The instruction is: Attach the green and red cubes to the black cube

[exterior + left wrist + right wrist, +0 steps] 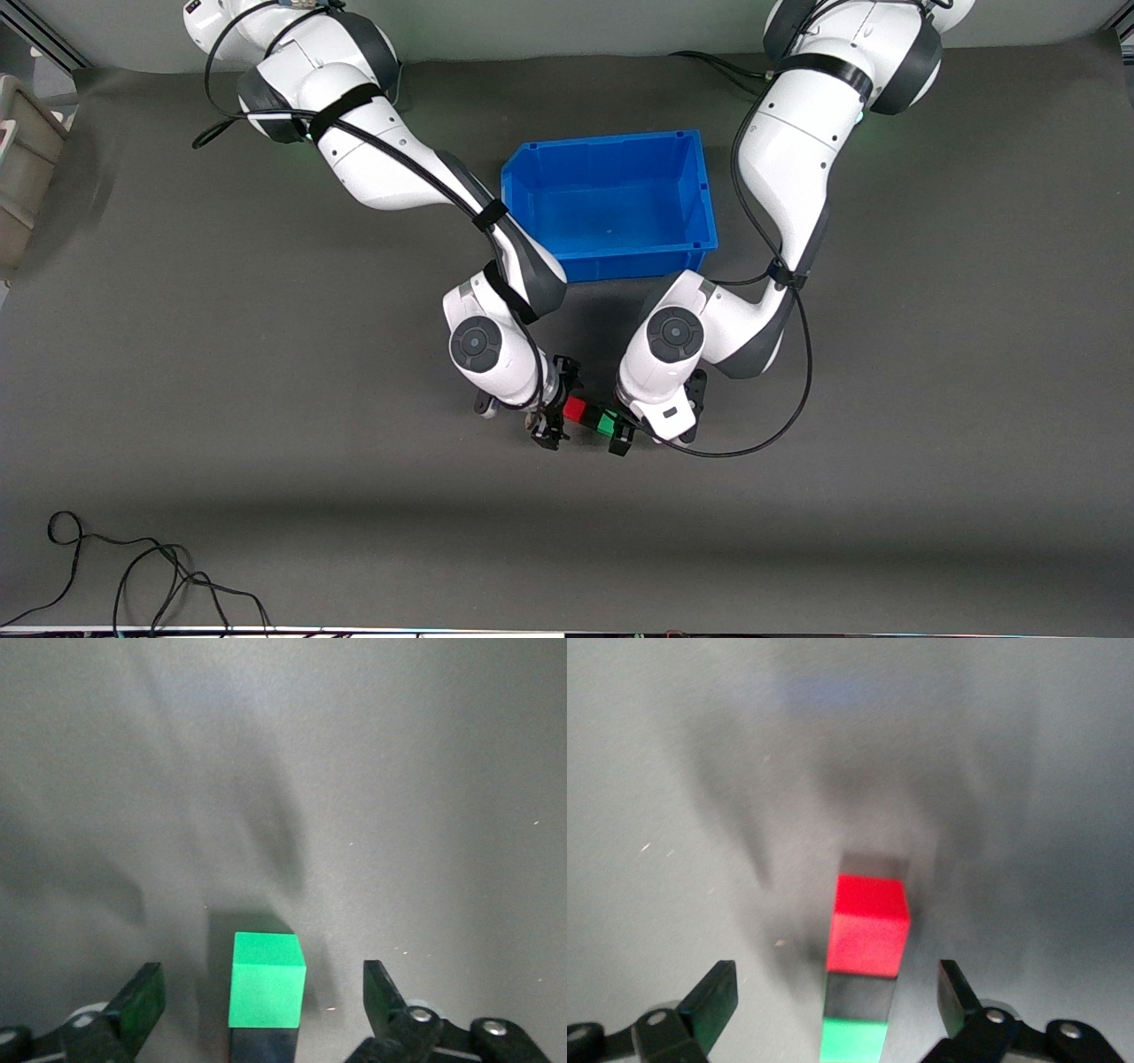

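The red cube (575, 408), the black cube (589, 416) and the green cube (606, 424) lie in one touching row on the dark bench (930, 425), the black one in the middle, nearer to the front camera than the blue bin (611, 199). The red cube is at the row's end toward the right arm, the green at the end toward the left arm. The right gripper (558, 403) is low at the red end and the left gripper (631, 427) low at the green end. In the left wrist view the left gripper (264, 1001) has its fingers (137, 1005) spread wide, one to each side of the green cube (266, 979) with bare bench between each finger and the cube; nothing is gripped. The right wrist view shows the same of the right gripper (837, 1001): its fingers (713, 997) stand wide apart on either side of the row, clear of the red cube (868, 935). The front view alone shows the bin and both arms; there the cubes are partly covered by the fingers. The right wrist view shows all three cubes lined up end to end, red cube, black cube (859, 997), green cube (852, 1041). In the left wrist view only the green cube and a sliver of the black cube (261, 1045) appear.
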Robot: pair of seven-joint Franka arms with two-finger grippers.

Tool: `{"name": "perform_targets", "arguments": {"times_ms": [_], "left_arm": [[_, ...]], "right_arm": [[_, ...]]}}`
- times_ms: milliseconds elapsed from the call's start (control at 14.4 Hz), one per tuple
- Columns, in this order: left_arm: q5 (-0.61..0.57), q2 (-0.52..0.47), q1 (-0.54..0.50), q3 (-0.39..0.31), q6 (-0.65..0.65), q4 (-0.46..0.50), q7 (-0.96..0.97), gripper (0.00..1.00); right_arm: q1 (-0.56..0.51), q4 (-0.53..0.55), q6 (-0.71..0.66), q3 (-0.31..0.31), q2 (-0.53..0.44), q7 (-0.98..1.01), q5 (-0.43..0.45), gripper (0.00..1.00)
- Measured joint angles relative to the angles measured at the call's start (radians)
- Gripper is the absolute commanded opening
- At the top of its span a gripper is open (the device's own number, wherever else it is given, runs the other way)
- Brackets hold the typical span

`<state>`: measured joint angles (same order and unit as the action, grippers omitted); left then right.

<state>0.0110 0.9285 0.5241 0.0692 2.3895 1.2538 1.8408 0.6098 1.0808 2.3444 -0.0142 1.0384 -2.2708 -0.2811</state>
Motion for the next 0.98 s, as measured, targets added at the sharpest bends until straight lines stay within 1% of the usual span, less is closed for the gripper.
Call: {"name": "perform_targets", "arguments": {"times_ms": [139, 209, 279, 488, 697, 836, 975], "left_arm": [[-0.004, -0.02, -0.022, -0.009, -0.065, -0.007, -0.016, 1.0], [-0.004, -0.041, -0.043, -0.011, -0.122, -0.008, -0.059, 1.0], [-0.003, -0.068, -0.07, -0.012, -0.191, -0.009, -0.12, 1.0], [0.009, -0.183, -0.163, -0.012, -0.426, -0.012, -0.34, 1.0], [0.072, -0.324, -0.296, -0.013, -0.599, 0.012, -0.637, 1.0], [0.078, -0.401, -0.376, -0.013, -0.668, 0.052, -0.831, 1.0], [0.053, -0.453, -0.413, -0.018, -0.68, 0.097, -0.959, 1.0]], "right_arm": [[-0.009, -0.012, -0.002, 0.001, -0.023, 0.076, -0.022, 1.0], [-0.019, -0.016, -0.024, 0.001, -0.042, 0.113, -0.039, 1.0], [-0.032, -0.022, -0.078, 0.001, -0.068, 0.155, -0.051, 1.0], [-0.093, -0.036, -0.286, 0.002, -0.177, 0.284, -0.066, 1.0], [-0.17, -0.049, -0.529, 0.004, -0.335, 0.453, -0.071, 1.0], [-0.214, -0.049, -0.671, 0.004, -0.446, 0.584, -0.072, 0.99], [-0.245, -0.047, -0.81, 0.002, -0.544, 0.74, -0.066, 0.99]]}}
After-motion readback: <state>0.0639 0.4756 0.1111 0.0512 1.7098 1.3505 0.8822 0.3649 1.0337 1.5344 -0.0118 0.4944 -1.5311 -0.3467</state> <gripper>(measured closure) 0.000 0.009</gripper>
